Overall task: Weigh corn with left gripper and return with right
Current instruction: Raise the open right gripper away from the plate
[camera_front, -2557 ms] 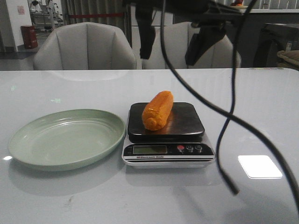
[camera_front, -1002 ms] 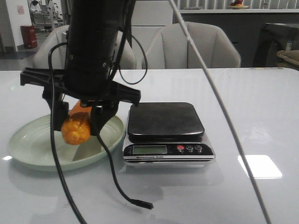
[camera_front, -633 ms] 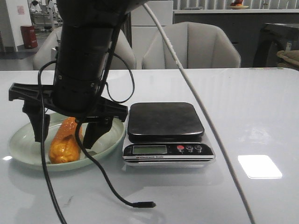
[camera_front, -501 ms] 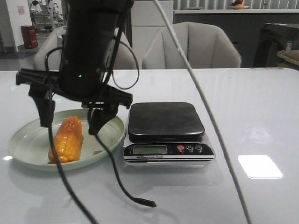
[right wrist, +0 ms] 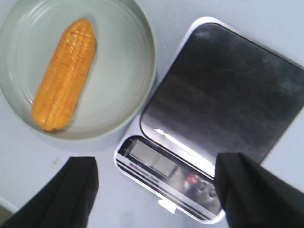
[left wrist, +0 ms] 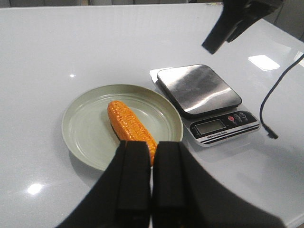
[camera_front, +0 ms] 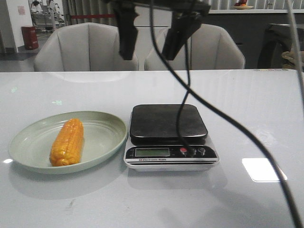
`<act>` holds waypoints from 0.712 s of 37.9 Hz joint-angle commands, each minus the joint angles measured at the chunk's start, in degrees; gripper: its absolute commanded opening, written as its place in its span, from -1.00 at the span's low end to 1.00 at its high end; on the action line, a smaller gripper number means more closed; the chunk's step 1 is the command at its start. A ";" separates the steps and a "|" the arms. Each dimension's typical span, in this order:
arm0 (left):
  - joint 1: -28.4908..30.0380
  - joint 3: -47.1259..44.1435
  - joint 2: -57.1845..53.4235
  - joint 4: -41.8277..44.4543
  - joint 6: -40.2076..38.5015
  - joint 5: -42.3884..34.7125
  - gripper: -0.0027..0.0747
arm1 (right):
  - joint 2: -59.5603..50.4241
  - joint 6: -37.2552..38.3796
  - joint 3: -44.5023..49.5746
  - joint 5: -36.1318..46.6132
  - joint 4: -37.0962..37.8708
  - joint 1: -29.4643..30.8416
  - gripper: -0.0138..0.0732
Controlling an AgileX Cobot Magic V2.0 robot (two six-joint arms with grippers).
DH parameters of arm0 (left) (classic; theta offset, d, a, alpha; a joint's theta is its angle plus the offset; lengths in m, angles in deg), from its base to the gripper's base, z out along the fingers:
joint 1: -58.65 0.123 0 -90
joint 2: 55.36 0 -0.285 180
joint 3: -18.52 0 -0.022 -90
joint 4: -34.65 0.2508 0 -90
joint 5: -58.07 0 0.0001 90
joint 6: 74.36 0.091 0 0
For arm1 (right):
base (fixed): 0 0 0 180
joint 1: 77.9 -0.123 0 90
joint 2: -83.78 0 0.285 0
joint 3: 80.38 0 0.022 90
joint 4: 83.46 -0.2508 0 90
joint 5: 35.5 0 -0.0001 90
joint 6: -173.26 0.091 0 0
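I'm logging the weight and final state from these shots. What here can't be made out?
- Scale display: too small and blurred in every view, no reading legible.
- Corn: its near end is hidden behind the left gripper in the left wrist view.
- Right gripper: cut off by the top edge in the front view; only its fingers show.

— What sort of place is this?

— It looks like a showroom or an office meeting area. Just behind the raised right gripper (camera_front: 151, 33) stand two grey upholstered armchairs (camera_front: 88, 47) pulled up to a large glossy white table (camera_front: 247, 104).

— Anything else?

— Far off to that gripper's left there is an open hall with a red bin (camera_front: 29, 37) on the floor. Beyond the gripper to its right, a shelf runs along the wall (camera_front: 247, 10).
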 commanded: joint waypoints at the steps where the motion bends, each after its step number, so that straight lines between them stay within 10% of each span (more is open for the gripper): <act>1: 0.15 1.64 0.27 0.20 -0.16 -4.42 -0.64 | -9.28 -5.75 4.35 2.32 -0.82 2.20 0.70; 27: 0.15 1.64 0.27 0.20 -0.16 -4.42 -0.64 | -61.70 -5.82 63.91 35.50 -0.52 6.65 0.70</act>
